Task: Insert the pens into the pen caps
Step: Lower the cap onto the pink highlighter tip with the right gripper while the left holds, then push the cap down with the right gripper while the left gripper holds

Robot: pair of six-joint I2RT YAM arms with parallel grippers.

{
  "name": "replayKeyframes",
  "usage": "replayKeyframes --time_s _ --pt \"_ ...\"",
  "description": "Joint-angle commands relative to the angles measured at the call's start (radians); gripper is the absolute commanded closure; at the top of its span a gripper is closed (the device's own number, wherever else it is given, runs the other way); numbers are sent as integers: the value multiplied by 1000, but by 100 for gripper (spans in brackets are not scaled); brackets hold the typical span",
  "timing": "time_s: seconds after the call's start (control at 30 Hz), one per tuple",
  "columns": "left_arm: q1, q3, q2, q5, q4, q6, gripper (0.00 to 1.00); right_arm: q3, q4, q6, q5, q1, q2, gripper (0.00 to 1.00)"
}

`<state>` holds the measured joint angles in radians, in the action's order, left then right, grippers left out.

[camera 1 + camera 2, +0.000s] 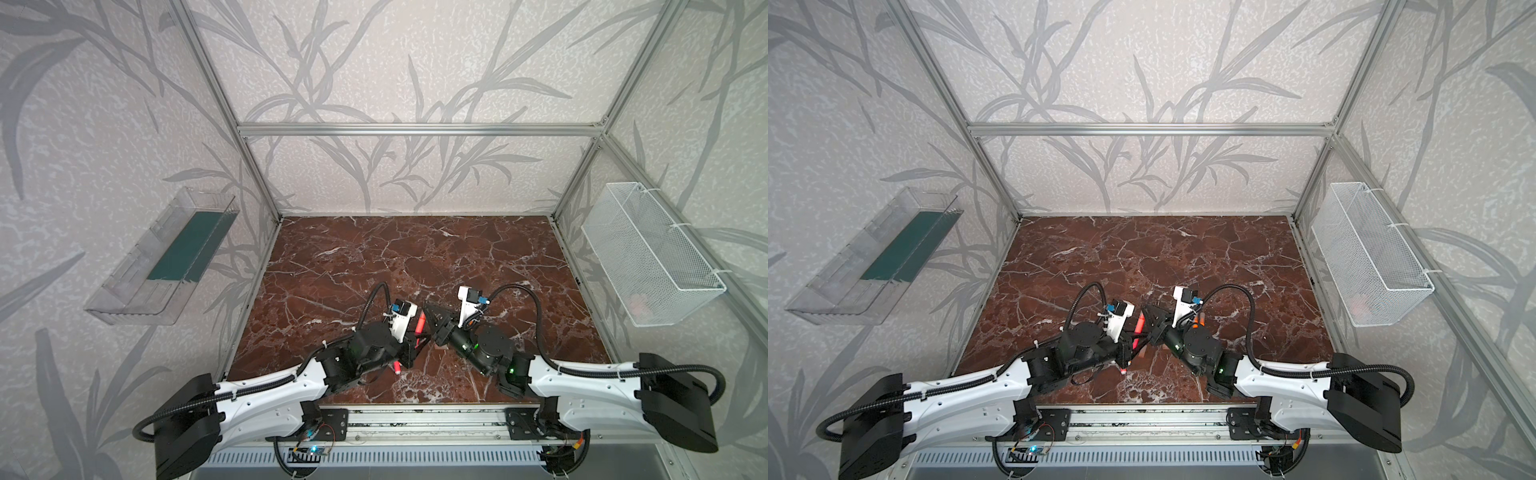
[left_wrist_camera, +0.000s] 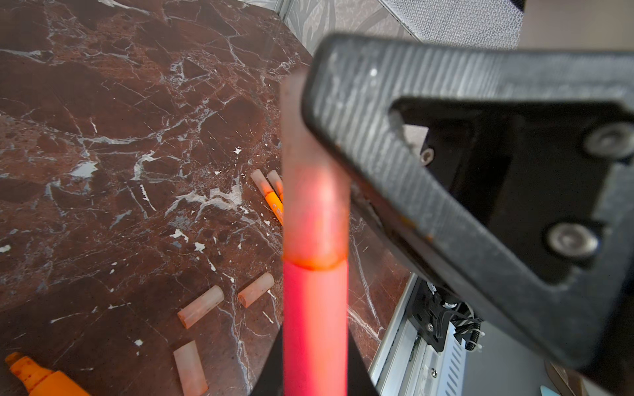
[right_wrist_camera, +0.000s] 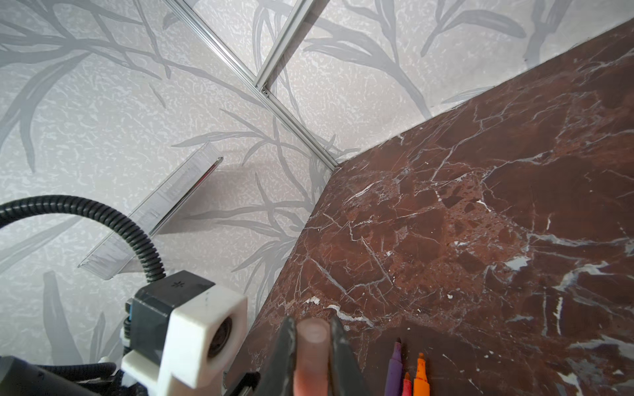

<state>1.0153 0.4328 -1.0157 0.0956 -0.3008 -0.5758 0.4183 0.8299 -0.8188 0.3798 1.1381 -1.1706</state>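
Left gripper (image 2: 314, 380) clamps pink-red pen (image 1: 420, 324), axis 7-to-1 o'clock in a top view; right gripper (image 3: 312, 324) clamps cap (image 2: 314, 205) at 1 o'clock tip.

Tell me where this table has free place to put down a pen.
The far half of the table, up to the back wall, is bare, and the right strip toward the mesh basket. The near middle is crowded: loose caps and pens lie there.

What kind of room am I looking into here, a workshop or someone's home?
Probably a robot test booth, not a home: two black-and-white robot arms on a metal rail, bare aluminium framing holding leaf-patterned wall panels, and a brown marble-look tabletop.
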Motion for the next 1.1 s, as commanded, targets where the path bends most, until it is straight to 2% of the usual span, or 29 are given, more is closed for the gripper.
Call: replayKeyframes --time_s 0.0,0.17,0.37,0.47,0.7,0.87,1.07 --pt "-23 13 9 -50 -81 5 100 38 -129 20 -100 59 0 82" --pt "-23 6 21 -50 -77 20 100 56 -205 33 -56 61 35 66" --pt "-23 -3 28 -38 -67 55 100 54 -322 73 23 61 145 39" --pt "-23 -10 33 -36 -66 74 100 53 -376 102 76 58 211 31" --pt "-21 -23 48 -11 -76 112 100 59 -467 176 131 57 340 26" --pt "-20 -16 27 18 -82 129 100 77 -481 232 138 53 358 24" --pt "-17 -9 7 52 -100 142 100 132 -482 225 85 35 280 34"
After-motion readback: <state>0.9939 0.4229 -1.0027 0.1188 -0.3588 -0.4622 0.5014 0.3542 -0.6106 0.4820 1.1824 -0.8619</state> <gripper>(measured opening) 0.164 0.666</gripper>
